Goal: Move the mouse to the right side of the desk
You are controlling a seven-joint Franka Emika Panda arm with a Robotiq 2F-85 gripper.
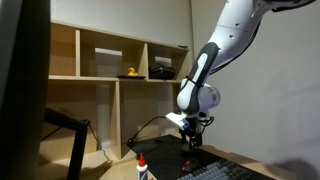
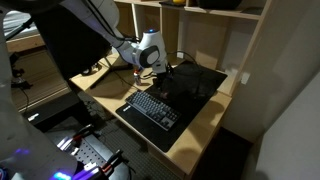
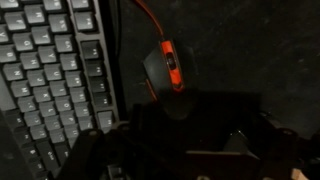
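We held our gripper [image 3: 186,138] with fingers spread, the mouse [image 3: 165,72] just ahead of them, apparently lining up a grasp.

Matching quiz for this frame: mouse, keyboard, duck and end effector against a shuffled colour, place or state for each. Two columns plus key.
Things:
1. mouse
2. keyboard
3. duck
4. end effector

Descriptions:
A. yellow, sitting in the shelf
B. open, holding nothing
C. black with an orange stripe and an orange cable
D. rows of grey keys, lying beside the mouse

Pairs: 1-C, 2-D, 3-A, 4-B
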